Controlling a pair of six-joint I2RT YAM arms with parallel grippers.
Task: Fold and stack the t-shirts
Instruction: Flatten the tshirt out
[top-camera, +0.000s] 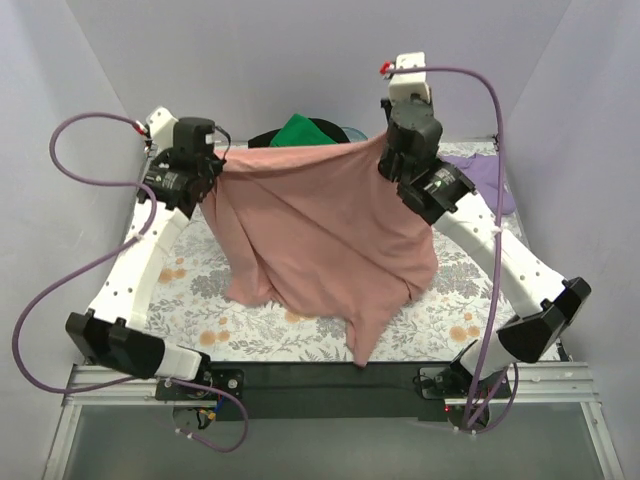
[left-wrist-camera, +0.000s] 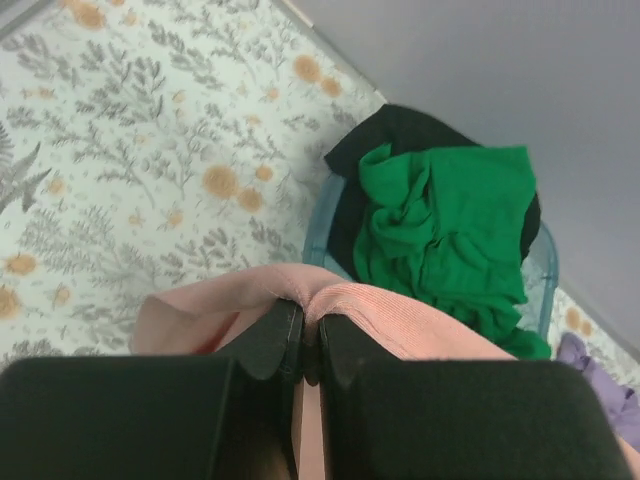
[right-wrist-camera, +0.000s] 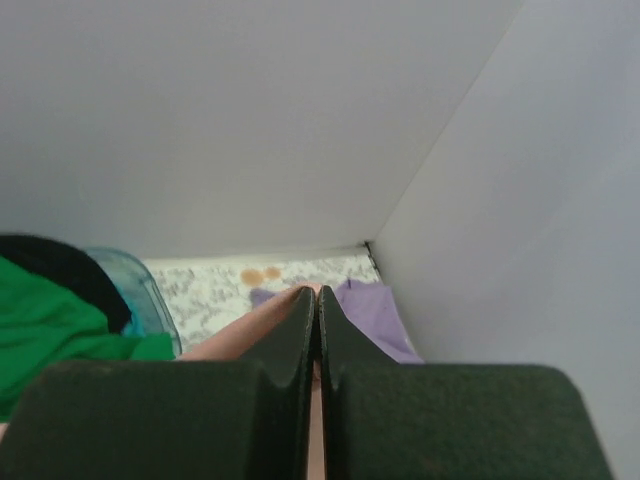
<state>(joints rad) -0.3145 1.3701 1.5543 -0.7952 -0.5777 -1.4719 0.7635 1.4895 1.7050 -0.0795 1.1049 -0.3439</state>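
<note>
The dusty pink t-shirt (top-camera: 320, 230) hangs stretched between both grippers above the floral table, its lower end trailing near the front edge. My left gripper (top-camera: 212, 168) is shut on its left upper edge; the pink cloth (left-wrist-camera: 380, 310) bunches over the closed tips (left-wrist-camera: 311, 318). My right gripper (top-camera: 388, 150) is shut on its right upper edge (right-wrist-camera: 250, 330), tips together (right-wrist-camera: 318, 296). The green t-shirt (left-wrist-camera: 440, 230) and black t-shirt (left-wrist-camera: 400, 130) lie in a blue basket (left-wrist-camera: 325, 215) at the back. The lavender t-shirt (top-camera: 490, 175) lies at the far right, also in the right wrist view (right-wrist-camera: 370, 315).
The floral tablecloth (top-camera: 200, 290) covers the table. Grey walls (top-camera: 300, 60) close in the back and sides. The arm bases stand on the black rail (top-camera: 320, 385) at the front edge. Purple cables (top-camera: 60, 290) loop beside each arm.
</note>
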